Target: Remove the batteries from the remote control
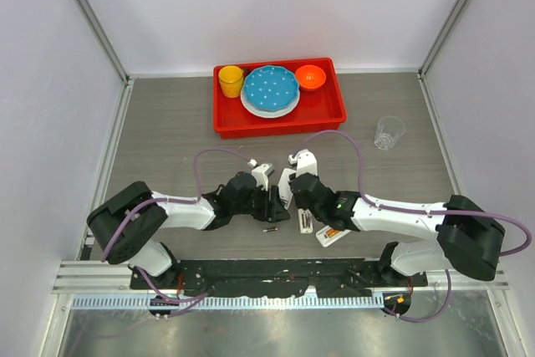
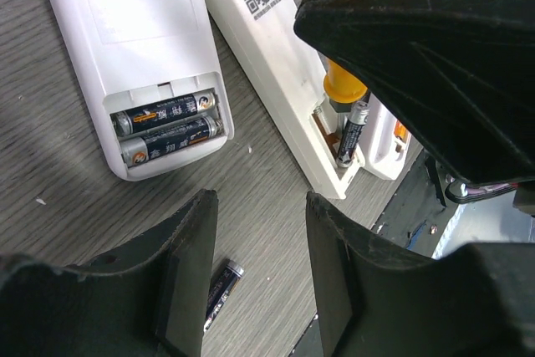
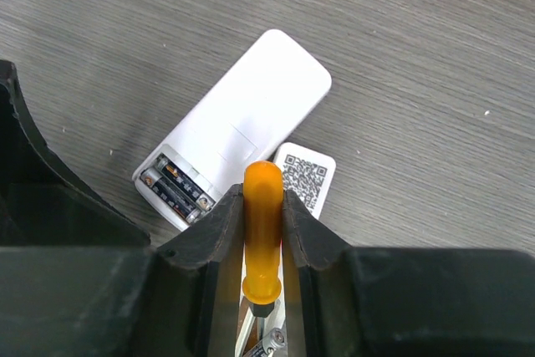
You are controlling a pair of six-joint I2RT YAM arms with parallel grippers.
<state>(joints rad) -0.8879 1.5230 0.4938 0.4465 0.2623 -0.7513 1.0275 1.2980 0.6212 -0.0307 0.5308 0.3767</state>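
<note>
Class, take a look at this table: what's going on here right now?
The right claw is shut on an orange-handled screwdriver, its tip by a small dark battery tilted up in the narrow white QR-labelled remote. The left claw hangs open over a loose dark battery lying on the grey table. The wider white remote's open bay holds two dark batteries.

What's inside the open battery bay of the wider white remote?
Two dark batteries with silvery ends lie side by side in the remote, filling its bay. The bay floor and the contacts under them are covered.

white-black arms (image 1: 188,211), purple cables (image 1: 197,176)
</note>
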